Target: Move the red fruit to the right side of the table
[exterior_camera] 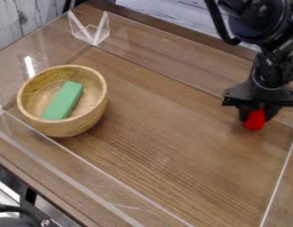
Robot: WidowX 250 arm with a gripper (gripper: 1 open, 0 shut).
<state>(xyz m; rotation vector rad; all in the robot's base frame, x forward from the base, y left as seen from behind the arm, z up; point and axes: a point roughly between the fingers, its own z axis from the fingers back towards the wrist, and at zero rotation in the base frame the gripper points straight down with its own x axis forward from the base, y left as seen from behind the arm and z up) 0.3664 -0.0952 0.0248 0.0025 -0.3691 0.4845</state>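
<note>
The red fruit [255, 120] is small and glossy, and it sits low over the right side of the wood-grain table [173, 151], close to the right acrylic wall. My black gripper [257, 110] comes down on it from above. Its fingers [238, 102] stand on either side of the fruit's top and are shut on it. Only the fruit's lower half shows beneath the gripper body. Whether the fruit touches the tabletop I cannot tell.
A wooden bowl [92, 112] holding a green block [64, 99] stands at the left. Clear acrylic walls [280, 186] edge the table, with a folded clear piece [90, 28] at the back left corner.
</note>
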